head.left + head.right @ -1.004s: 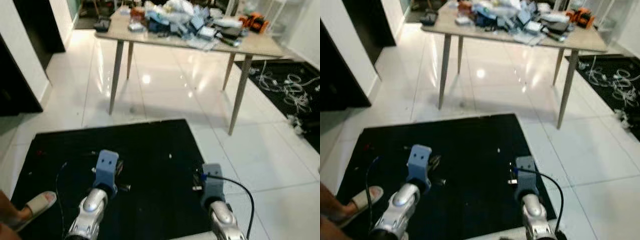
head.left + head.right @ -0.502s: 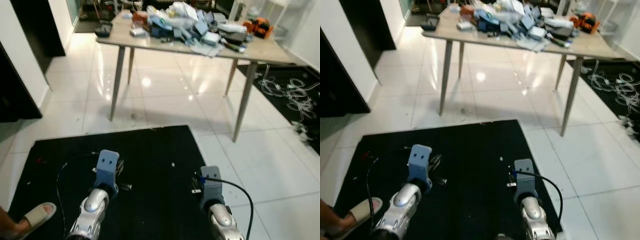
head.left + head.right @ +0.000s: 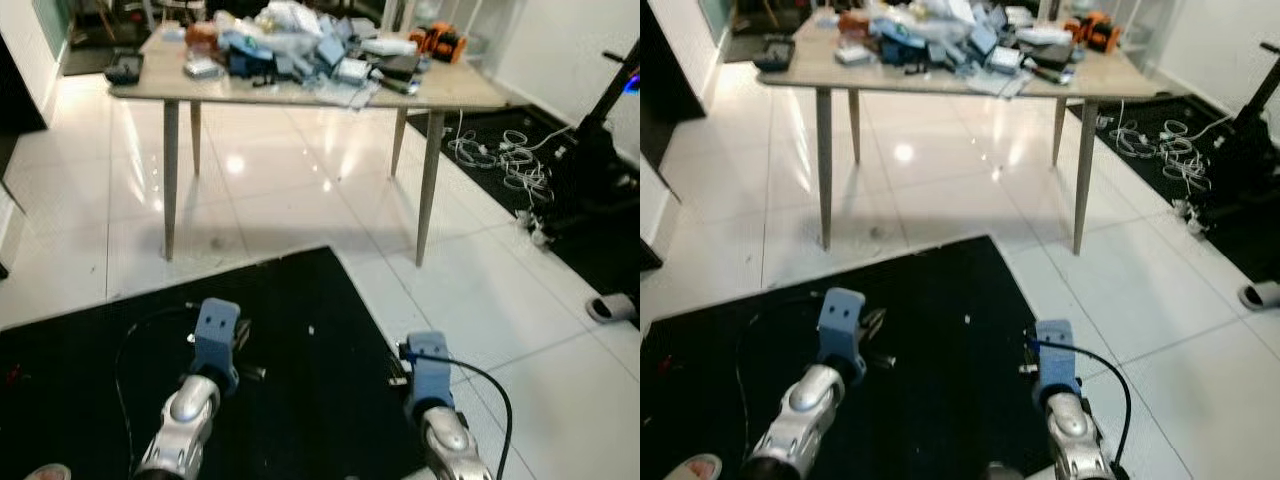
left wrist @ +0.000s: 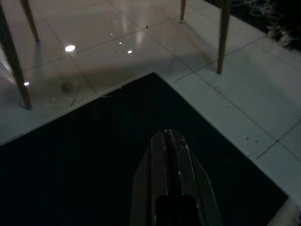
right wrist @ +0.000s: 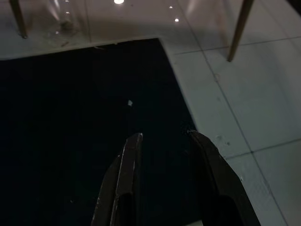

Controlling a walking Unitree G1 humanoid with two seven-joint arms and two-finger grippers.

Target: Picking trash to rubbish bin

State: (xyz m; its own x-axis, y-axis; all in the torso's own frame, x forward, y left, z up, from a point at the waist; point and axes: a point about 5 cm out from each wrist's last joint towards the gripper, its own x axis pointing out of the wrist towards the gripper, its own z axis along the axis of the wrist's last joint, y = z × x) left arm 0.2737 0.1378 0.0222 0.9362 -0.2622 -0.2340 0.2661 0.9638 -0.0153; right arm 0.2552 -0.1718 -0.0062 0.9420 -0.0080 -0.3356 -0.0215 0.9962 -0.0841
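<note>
At the far left edge of the black mat (image 3: 300,340), low down, the toe of a pale slipper (image 3: 45,472) pokes in. The left tool (image 4: 170,141) hangs above the mat with its two black fingers pressed flat together, holding nothing. Just ahead, between the two arms, a tiny white scrap (image 5: 130,102) lies on the mat, the only bit of trash I can pick out near the robot. The right tool (image 5: 162,139) hovers over the mat's right edge, its fingers spread apart and empty, the scrap lying beyond their tips. Further back stands the wooden counter (image 3: 450,98), heaped with a jumble of boxes and packets (image 3: 300,45). To its right, white cables (image 3: 500,155) sprawl over a second dark mat, and a lone slipper (image 3: 612,307) sits on the glossy white tiles (image 3: 300,190) at the far right.
</note>
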